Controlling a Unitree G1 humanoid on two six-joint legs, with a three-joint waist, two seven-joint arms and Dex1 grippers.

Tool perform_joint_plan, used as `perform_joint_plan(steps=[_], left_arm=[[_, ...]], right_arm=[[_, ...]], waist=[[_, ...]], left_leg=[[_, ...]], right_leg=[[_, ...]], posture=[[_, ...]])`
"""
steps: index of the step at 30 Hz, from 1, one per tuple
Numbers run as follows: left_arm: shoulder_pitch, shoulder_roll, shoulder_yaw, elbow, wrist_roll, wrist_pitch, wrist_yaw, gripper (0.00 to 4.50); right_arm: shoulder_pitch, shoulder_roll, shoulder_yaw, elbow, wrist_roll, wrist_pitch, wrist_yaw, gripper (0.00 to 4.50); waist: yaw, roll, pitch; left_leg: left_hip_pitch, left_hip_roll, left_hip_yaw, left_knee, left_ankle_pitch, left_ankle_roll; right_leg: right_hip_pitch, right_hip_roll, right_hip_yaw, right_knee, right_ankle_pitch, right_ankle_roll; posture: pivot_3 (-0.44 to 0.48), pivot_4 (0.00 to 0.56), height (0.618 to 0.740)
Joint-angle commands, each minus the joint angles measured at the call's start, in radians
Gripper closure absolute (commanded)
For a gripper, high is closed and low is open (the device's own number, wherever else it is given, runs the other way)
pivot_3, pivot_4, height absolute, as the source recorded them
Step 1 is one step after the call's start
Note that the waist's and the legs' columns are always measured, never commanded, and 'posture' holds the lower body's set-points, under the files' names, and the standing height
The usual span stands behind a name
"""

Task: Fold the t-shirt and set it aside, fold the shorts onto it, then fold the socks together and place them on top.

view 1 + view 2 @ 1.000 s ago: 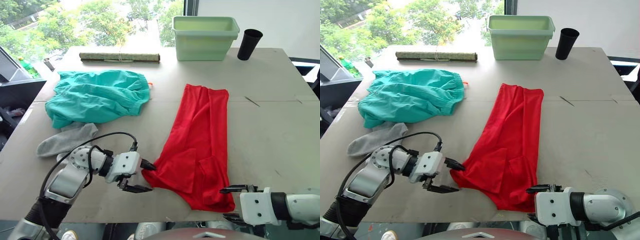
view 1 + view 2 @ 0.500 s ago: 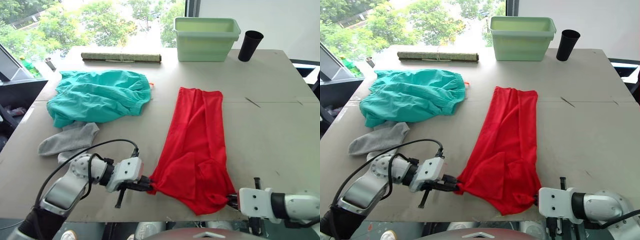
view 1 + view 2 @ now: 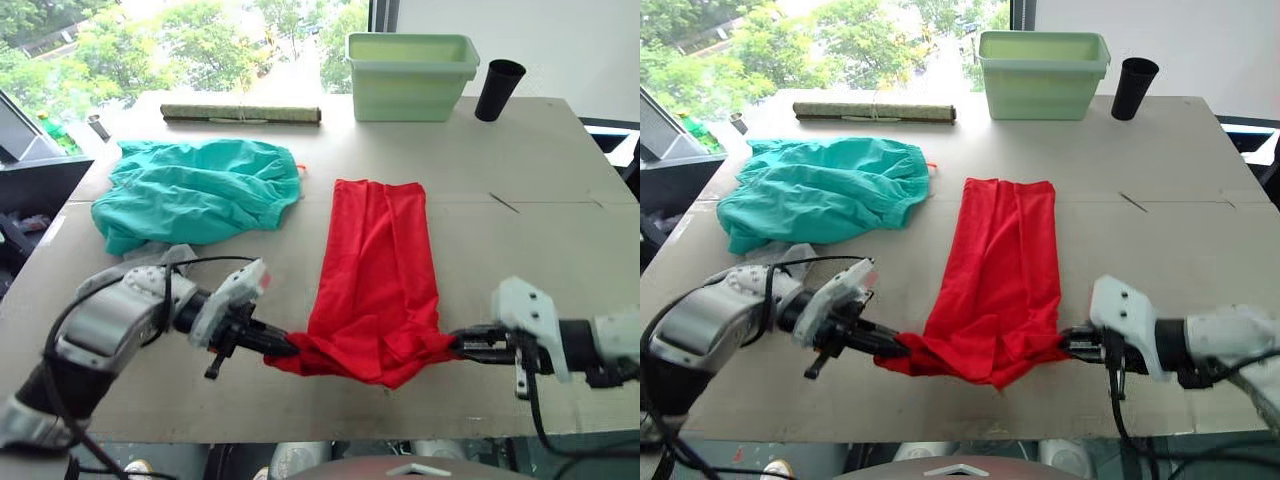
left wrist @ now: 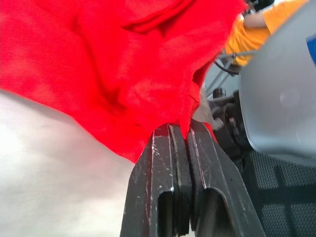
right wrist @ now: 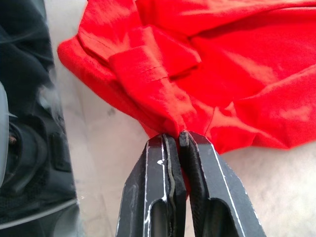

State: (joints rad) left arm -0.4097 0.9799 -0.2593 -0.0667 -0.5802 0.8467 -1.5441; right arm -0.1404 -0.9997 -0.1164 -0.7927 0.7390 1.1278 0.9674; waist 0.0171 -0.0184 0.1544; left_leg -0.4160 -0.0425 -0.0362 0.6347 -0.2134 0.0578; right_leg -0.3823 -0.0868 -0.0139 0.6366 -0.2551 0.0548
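The red t-shirt (image 3: 372, 265) lies as a long folded strip in the middle of the table, its near end bunched and lifted. My left gripper (image 3: 284, 347) is shut on the near left corner of the t-shirt (image 4: 98, 74). My right gripper (image 3: 456, 342) is shut on the near right corner of the t-shirt (image 5: 207, 64). The teal shorts (image 3: 195, 190) lie crumpled at the far left, apart from the shirt. A grey bit of the socks (image 3: 170, 255) peeks out just below the shorts, mostly hidden behind my left arm.
A pale green bin (image 3: 410, 75) and a black cup (image 3: 497, 88) stand at the table's far edge. A rolled mat (image 3: 240, 114) lies at the far left edge. The table's (image 3: 540, 200) right half is bare board.
Both grippers closed on the t-shirt's near corners and lifted them. The shirt's near end has bunched up and moved away from the table's near edge; its far end slid left.
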Motion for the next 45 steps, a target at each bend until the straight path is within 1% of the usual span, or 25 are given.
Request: perform_joint_plan(steps=[1,3,5,7,9,10,11,12,14,15,16,17,20,21,22,23,24,26,27,30,33,37,40,43,45], left_arm=[[-0.204,-0.106,-0.071,0.201,0.040,0.084,-0.019,4.43],[-0.299,-0.177,-0.097,0.323,0.074,0.093,-0.008,4.43],[-0.356,-0.234,-0.089,0.425,0.096,0.082,0.014,4.43],[-0.420,-0.299,-0.070,0.540,0.116,0.117,0.076,4.43],[-0.458,-0.344,-0.037,0.620,0.123,0.142,0.130,4.43],[-0.462,-0.346,-0.021,0.624,0.107,0.158,0.119,3.77],[-0.460,-0.344,-0.004,0.618,0.095,0.173,0.115,3.57],[-0.455,-0.342,0.007,0.606,0.087,0.185,0.114,2.98],[-0.428,-0.336,0.133,0.555,0.030,0.266,0.201,2.10],[-0.398,-0.330,0.206,0.490,-0.005,0.306,0.253,1.64],[-0.359,-0.329,0.270,0.406,-0.037,0.321,0.295,1.23],[-0.317,-0.338,0.323,0.314,-0.059,0.330,0.343,1.23],[-0.156,-0.410,0.433,0.006,-0.053,0.193,0.515,1.23],[-0.107,-0.428,0.446,-0.071,-0.037,0.137,0.551,1.23],[-0.045,-0.424,0.432,-0.146,-0.007,0.066,0.554,1.23],[0.012,-0.419,0.416,-0.201,0.023,-0.005,0.554,1.17],[0.061,-0.417,0.403,-0.236,0.056,-0.074,0.564,1.17],[0.143,-0.428,0.412,-0.275,0.075,-0.134,0.599,1.17],[0.174,-0.430,0.417,-0.278,0.083,-0.158,0.612,1.17],[0.232,-0.406,0.415,-0.271,0.093,-0.221,0.601,1.17],[0.252,-0.364,0.379,-0.229,0.128,-0.311,0.547,1.17],[0.217,-0.329,0.312,-0.133,0.180,-0.426,0.480,1.17],[0.169,-0.320,0.269,-0.058,0.203,-0.468,0.440,1.17],[0.101,-0.329,0.208,0.037,0.238,-0.510,0.394,1.17],[0.053,-0.349,0.182,0.100,0.250,-0.518,0.384,1.17]], right_arm=[[-0.177,0.013,0.118,0.184,0.013,0.113,-0.022,4.50],[-0.264,0.028,0.199,0.312,-0.038,0.122,-0.039,4.50],[-0.318,0.042,0.255,0.408,-0.085,0.095,-0.046,4.50],[-0.374,0.072,0.281,0.504,-0.117,0.097,-0.068,4.50],[-0.395,0.080,0.293,0.539,-0.137,0.084,-0.072,4.50],[-0.395,0.089,0.284,0.541,-0.135,0.081,-0.076,3.80],[-0.393,0.106,0.263,0.541,-0.131,0.082,-0.093,3.55],[-0.388,0.116,0.247,0.538,-0.128,0.083,-0.104,2.98],[-0.329,0.107,0.165,0.445,-0.109,0.104,-0.147,2.09],[-0.282,0.123,0.097,0.385,-0.104,0.086,-0.181,1.66],[-0.233,0.134,0.038,0.330,-0.094,0.082,-0.205,1.65],[-0.188,0.156,-0.013,0.283,-0.093,0.053,-0.230,1.65],[-0.099,0.272,-0.131,0.161,-0.109,-0.016,-0.357,1.65],[-0.074,0.299,-0.147,0.123,-0.121,-0.037,-0.390,1.65],[-0.048,0.324,-0.164,0.087,-0.115,-0.037,-0.415,1.65],[-0.018,0.339,-0.171,0.059,-0.118,-0.042,-0.436,1.23],[0.016,0.340,-0.164,0.035,-0.132,-0.051,-0.449,1.07],[0.085,0.378,-0.159,-0.009,-0.112,-0.050,-0.475,0.42],[0.114,0.386,-0.143,-0.023,-0.120,-0.064,-0.486,0.05],[0.173,0.363,-0.074,-0.027,-0.183,-0.105,-0.503,0.05],[0.183,0.381,-0.064,0.000,-0.177,-0.106,-0.516,0.05],[0.178,0.336,-0.057,0.047,-0.193,-0.103,-0.494,0.05],[0.169,0.292,-0.063,0.077,-0.184,-0.098,-0.460,0.05],[0.122,0.259,-0.043,0.141,-0.175,-0.086,-0.429,0.05],[0.071,0.266,-0.020,0.207,-0.167,-0.048,-0.431,0.05]], waist=[[0.003,-0.002,0.002],[0.000,-0.005,0.002],[-0.005,-0.005,0.002],[-0.008,-0.005,0.002],[-0.009,-0.005,0.002],[-0.009,-0.005,0.001],[-0.013,-0.005,0.001],[-0.018,-0.006,0.001],[-0.021,-0.006,0.001],[-0.023,-0.006,0.001],[-0.023,-0.006,0.001],[-0.023,-0.006,0.000],[-0.022,-0.004,-0.001],[-0.018,-0.003,-0.002],[-0.013,-0.003,-0.002],[-0.010,-0.003,-0.002],[-0.007,-0.003,-0.002],[-0.002,-0.003,-0.003],[0.000,-0.003,-0.003],[0.000,-0.001,-0.003],[-0.001,-0.001,-0.004],[-0.001,0.001,-0.005],[-0.001,0.001,-0.005],[-0.002,0.001,-0.005],[-0.003,0.001,-0.005]], left_leg=[[-0.002,-0.001,-0.001,0.001,0.000,0.000],[-0.004,-0.002,-0.001,0.002,0.000,0.000],[-0.004,-0.004,0.000,0.002,-0.001,0.002],[-0.005,-0.005,0.002,0.003,-0.001,0.003],[-0.006,-0.006,0.003,0.004,-0.001,0.003],[-0.009,-0.005,0.003,0.004,-0.001,0.003],[-0.011,-0.005,0.003,0.004,-0.001,0.003],[-0.014,-0.004,0.002,0.005,-0.001,0.003],[-0.014,-0.004,0.002,0.006,0.001,-0.001],[-0.016,-0.004,0.000,0.006,0.001,-0.001],[-0.015,-0.003,-0.001,0.007,0.001,0.000],[-0.016,-0.004,-0.001,0.006,0.000,0.001],[-0.014,-0.003,-0.001,0.006,0.000,0.000],[-0.014,-0.004,-0.001,0.006,0.000,0.000],[-0.014,-0.004,-0.001,0.006,0.000,0.000],[-0.013,-0.004,-0.001,0.006,0.000,0.000],[-0.013,-0.004,0.000,0.006,0.000,0.000],[-0.011,-0.004,0.000,0.005,0.000,0.000],[-0.010,-0.004,0.000,0.004,0.000,-0.001],[-0.011,-0.004,0.000,0.005,0.000,0.000],[-0.011,-0.004,0.001,0.005,0.000,0.000],[-0.010,-0.004,0.001,0.005,0.000,0.000],[-0.011,-0.004,0.001,0.005,0.000,0.000],[-0.011,-0.004,0.001,0.005,0.000,0.000],[-0.010,-0.004,0.001,0.005,0.000,0.000]], right_leg=[[-0.002,0.000,-0.001,0.000,0.000,0.000],[-0.002,0.000,-0.001,0.000,0.000,0.001],[-0.002,0.000,-0.001,0.001,0.002,0.004],[-0.004,0.000,0.000,0.004,0.002,0.005],[-0.007,0.000,0.000,0.005,0.002,0.006],[-0.009,0.000,0.000,0.006,0.002,0.006],[-0.012,0.000,0.000,0.007,0.002,0.006],[-0.014,0.000,0.000,0.007,0.002,0.006],[-0.014,0.000,0.000,0.008,0.002,0.006],[-0.014,-0.001,0.001,0.008,0.002,0.006],[-0.014,-0.001,0.001,0.008,0.002,0.006],[-0.014,-0.001,0.001,0.007,0.002,0.006],[-0.014,-0.003,0.003,0.007,0.002,0.006],[-0.013,-0.004,0.004,0.008,0.003,0.006],[-0.013,-0.004,0.004,0.008,0.003,0.007],[-0.014,-0.004,0.004,0.008,0.005,0.006],[-0.013,-0.004,0.005,0.008,0.005,0.006],[-0.013,-0.004,0.005,0.007,0.006,0.005],[-0.013,-0.004,0.005,0.007,0.005,0.004],[-0.013,-0.004,0.005,0.007,0.004,0.003],[-0.013,-0.003,0.005,0.007,0.003,0.001],[-0.013,-0.003,0.005,0.007,0.003,0.001],[-0.013,-0.003,0.005,0.006,0.003,0.001],[-0.013,-0.002,0.004,0.006,0.003,0.001],[-0.012,-0.001,0.004,0.006,0.005,0.004]], posture=[[0.000,0.150,0.731],[0.000,0.150,0.731],[0.000,0.150,0.731],[0.000,0.150,0.731],[0.000,0.150,0.731],[0.000,0.150,0.731],[0.000,0.150,0.731],[0.000,0.150,0.731],[0.000,0.150,0.731],[0.000,0.150,0.731],[0.000,0.150,0.731],[0.000,0.150,0.731],[0.000,0.150,0.731],[0.000,0.150,0.731],[0.000,0.150,0.731],[0.000,0.150,0.731],[0.000,0.150,0.731],[0.000,0.150,0.731],[0.000,0.150,0.731],[0.000,0.150,0.731],[0.000,0.150,0.731],[0.000,0.150,0.731],[0.000,0.150,0.731],[0.000,0.150,0.731],[0.000,0.150,0.731]])
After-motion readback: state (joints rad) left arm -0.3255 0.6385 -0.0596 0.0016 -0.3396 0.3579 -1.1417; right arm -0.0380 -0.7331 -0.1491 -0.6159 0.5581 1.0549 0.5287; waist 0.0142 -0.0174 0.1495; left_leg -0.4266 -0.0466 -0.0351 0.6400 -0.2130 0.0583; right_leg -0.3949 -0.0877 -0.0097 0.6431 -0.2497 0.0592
